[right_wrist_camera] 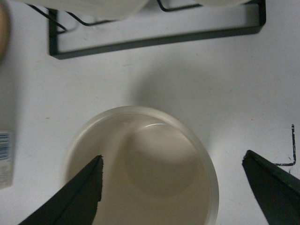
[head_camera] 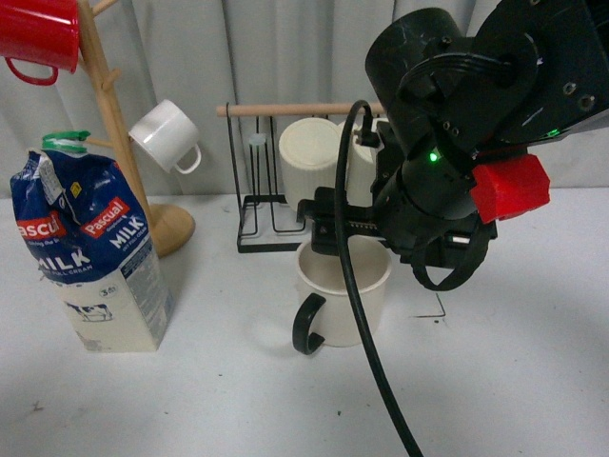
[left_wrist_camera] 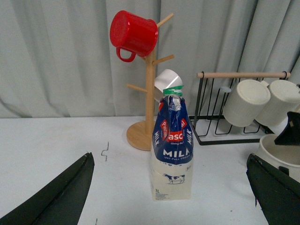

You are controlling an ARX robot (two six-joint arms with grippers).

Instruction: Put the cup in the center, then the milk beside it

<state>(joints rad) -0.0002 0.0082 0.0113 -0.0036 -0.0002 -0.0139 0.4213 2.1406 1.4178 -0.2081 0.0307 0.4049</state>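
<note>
The right gripper (right_wrist_camera: pixel 172 157) hangs over the cup (head_camera: pixel 376 295) with its jaws spread wide and nothing held. In the right wrist view one finger (right_wrist_camera: pixel 79 197) shows over the cup's open mouth, and the other lies outside the rim, over the bare table (right_wrist_camera: pixel 243 93). Whether either finger touches the cup's wall I cannot tell. The cup stands upright on the white table and is empty inside. It is cream, and its black handle (head_camera: pixel 299 328) is turned towards the robot and to the cup's left. In the front view the right arm (head_camera: pixel 457 124) looms above and to the right of the cup, and a black cable (head_camera: pixel 354 295) runs down across the cup's front.

The left gripper (left_wrist_camera: pixel 169 158) is likewise wide open and empty. The milk (head_camera: pixel 95 257) stands upright ahead of it, seen in the gap between its fingers. The milk is well to the left of the cup, with a green clip (head_camera: pixel 65 141) on its folded top.

Just behind the cup sits a black wire rack (head_camera: pixel 262 245) holding ribbed cream mugs (head_camera: pixel 309 162). Behind and to the left of the cup stands a wooden mug tree (head_camera: pixel 171 228) carrying a red mug (head_camera: pixel 38 38) and a small white cup (head_camera: pixel 164 136). A small black corner mark (head_camera: pixel 440 307) is on the table just right of the cup.
</note>
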